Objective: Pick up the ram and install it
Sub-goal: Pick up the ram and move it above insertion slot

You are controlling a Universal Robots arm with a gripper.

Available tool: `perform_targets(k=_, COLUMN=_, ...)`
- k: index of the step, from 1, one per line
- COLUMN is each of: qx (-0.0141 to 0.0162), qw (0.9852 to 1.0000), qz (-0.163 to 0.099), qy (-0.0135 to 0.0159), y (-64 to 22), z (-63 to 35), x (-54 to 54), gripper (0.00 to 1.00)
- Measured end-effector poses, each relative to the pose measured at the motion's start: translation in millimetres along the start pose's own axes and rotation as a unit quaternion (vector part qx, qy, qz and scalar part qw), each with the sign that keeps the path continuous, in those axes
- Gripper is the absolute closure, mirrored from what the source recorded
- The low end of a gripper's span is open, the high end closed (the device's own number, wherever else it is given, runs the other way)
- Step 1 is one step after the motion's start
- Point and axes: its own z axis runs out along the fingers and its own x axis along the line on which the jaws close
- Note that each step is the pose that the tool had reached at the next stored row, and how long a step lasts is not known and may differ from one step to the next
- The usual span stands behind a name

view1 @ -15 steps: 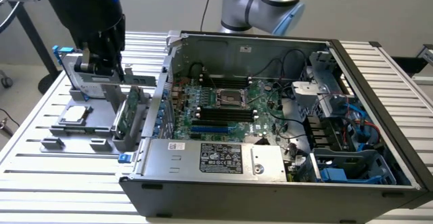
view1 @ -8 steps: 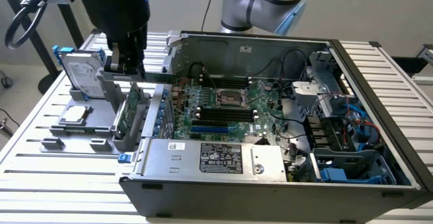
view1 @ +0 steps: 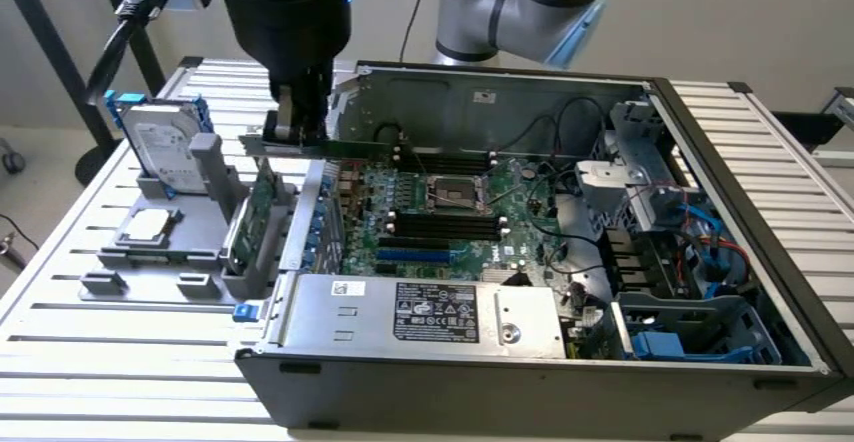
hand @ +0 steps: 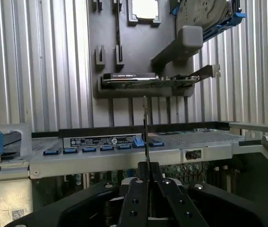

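Ram, a long thin green circuit-board stick [view1: 350, 146], is clamped in my fingers [hand: 134, 198] above the open grey computer case [view1: 534, 387]. Pick-up looks done; black motherboard slots [view1: 447, 224] sit empty, install outstanding.

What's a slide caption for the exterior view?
Gripper shut on the ram, holding it level over the edge of the open computer case, between the grey parts holder and the motherboard.
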Motion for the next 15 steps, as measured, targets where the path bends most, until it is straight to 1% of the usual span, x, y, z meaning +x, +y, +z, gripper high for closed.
perform_targets(k=4, qx=-0.0007, qw=1.0000, qz=-0.002, qy=-0.0068, y=-17.9, z=-1.0, x=-1.1, gripper=0.86)
perform_targets(k=6, qx=-0.0010, qw=0.9999, qz=-0.003, qy=-0.0096, y=-27.1, z=-1.6, x=-1.6, gripper=0.86)
perform_targets(k=8, qx=-0.0013, qw=0.9999, qz=-0.004, qy=-0.0118, y=-36.2, z=-2.1, x=-2.2, gripper=0.86)
perform_targets(k=11, qx=-0.0016, qw=0.9999, qz=-0.004, qy=-0.0135, y=-49.7, z=-2.9, x=-3.0, gripper=0.86)
perform_targets(k=15, qx=-0.0019, qw=0.9999, qz=-0.006, qy=-0.0136, y=-67.9, z=-3.5, x=-4.0, gripper=0.86)
